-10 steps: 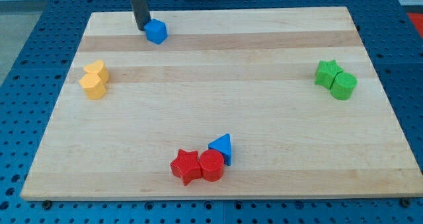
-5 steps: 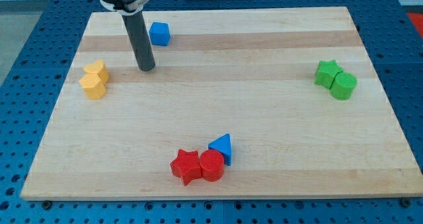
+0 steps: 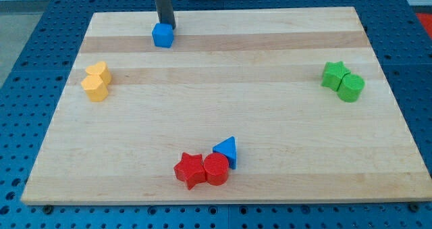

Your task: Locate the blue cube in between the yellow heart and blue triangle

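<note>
The blue cube [image 3: 162,35] sits near the view's top left of the wooden board [image 3: 270,121]. My tip [image 3: 166,25] stands just behind the cube, at its top edge, touching or nearly touching it. The yellow heart [image 3: 100,71] lies at the view's left, pressed against a second yellow block [image 3: 94,87] below it. The blue triangle [image 3: 227,150] lies near the view's bottom centre.
A red star [image 3: 190,169] and a red cylinder [image 3: 217,168] sit together right below the blue triangle. A green star [image 3: 334,74] and a green cylinder [image 3: 350,88] sit together at the view's right.
My tip went from the cube's left side down to the board's left middle, then back up to behind the cube. The cube shifted slightly.
</note>
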